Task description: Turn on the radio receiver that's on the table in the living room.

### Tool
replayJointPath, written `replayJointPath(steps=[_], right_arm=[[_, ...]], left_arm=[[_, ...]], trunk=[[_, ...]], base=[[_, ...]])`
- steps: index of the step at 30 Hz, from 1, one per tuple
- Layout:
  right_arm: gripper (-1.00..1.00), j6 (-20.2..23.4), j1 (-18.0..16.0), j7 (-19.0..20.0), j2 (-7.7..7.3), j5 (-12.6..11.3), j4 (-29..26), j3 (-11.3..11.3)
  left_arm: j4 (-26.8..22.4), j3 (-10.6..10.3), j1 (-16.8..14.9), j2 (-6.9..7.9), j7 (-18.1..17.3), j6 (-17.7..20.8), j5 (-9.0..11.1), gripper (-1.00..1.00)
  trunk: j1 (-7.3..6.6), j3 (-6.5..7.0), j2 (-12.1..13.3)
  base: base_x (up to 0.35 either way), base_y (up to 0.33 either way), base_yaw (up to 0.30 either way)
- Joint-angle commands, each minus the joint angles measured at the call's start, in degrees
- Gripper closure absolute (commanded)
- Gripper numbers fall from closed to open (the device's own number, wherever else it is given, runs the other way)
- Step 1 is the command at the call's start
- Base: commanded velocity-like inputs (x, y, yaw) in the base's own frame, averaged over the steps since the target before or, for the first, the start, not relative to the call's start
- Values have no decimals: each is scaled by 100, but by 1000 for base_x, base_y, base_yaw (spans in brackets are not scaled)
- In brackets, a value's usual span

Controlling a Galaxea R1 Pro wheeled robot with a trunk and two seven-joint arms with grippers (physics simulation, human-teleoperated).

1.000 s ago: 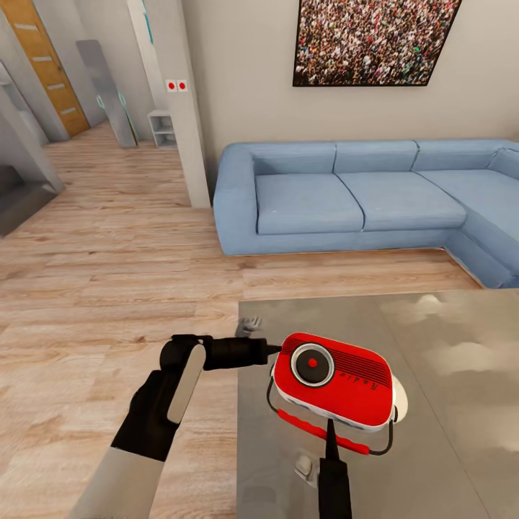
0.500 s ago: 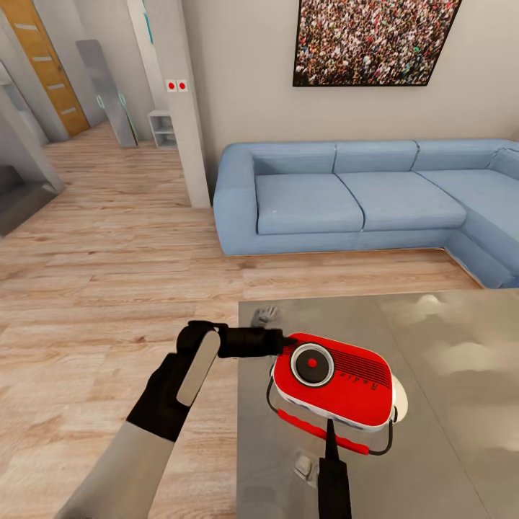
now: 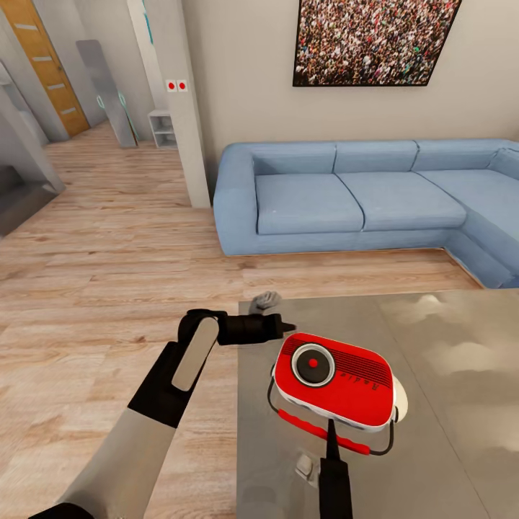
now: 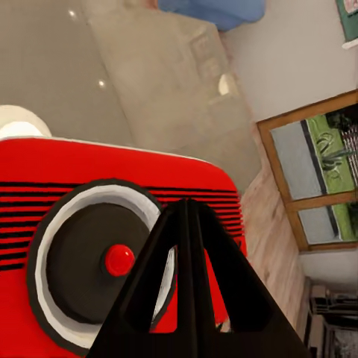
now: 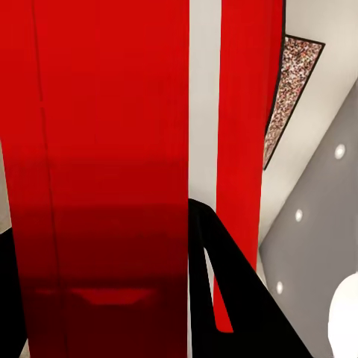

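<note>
The red radio receiver lies on the near left part of the glossy grey table, its dark dial facing up with a red dot. My left gripper is shut and hovers just beyond the radio's far left corner, pointing right. In the left wrist view its joined fingertips sit over the radio beside the dial. My right gripper comes up from the near edge and is shut on the radio's red handle. The right wrist view has that handle close between the black fingers.
A flat white disc pokes out under the radio's right end. A blue sectional sofa stands beyond the table, under a framed crowd picture. Wood plank floor spreads left toward a pillar and an orange door.
My left gripper moved right to the radio beside the dial half a second ago, then drew away from it toward the sofa. The radio and the right gripper have stayed put.
</note>
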Motion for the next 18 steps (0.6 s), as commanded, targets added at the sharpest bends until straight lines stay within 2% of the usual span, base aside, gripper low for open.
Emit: replayJointPath(steps=[1, 3, 5, 6, 7, 11, 18], right_arm=[[100, 10, -1, -2, -3, 29, -4, 3], [100, 10, -1, -1, -3, 29, -4, 3], [100, 10, -1, -2, -1, 29, -4, 4], [100, 7, -1, -3, -7, 29, -4, 4], [100, 5, -1, -2, -10, 29, -4, 3], [100, 6, -1, 1, -16, 29, -4, 3], [100, 9, -1, -2, 5, 31, -4, 10]], left_arm=[[26, 0, -7, 0, 114, 0, 88, 100], [90, 0, -38, 0, 368, 0, 299, 100], [153, 0, -68, 0, 752, -5, 707, 100], [182, 0, -81, 0, 1065, -7, 1017, 100], [189, -2, -84, 0, 1171, -8, 1119, 100], [205, -7, -91, 0, 1333, -15, 1276, 100], [516, -12, -91, 0, 1381, -26, 1326, 100]], trunk=[[0, 0, 0], [0, 0, 0], [0, 0, 0], [0, 0, 0], [0, 0, 0], [0, 0, 0], [0, 0, 0]], base=[[0, 0, 0], [0, 0, 0], [0, 0, 0], [0, 0, 0], [0, 0, 0], [0, 0, 0], [0, 0, 0]])
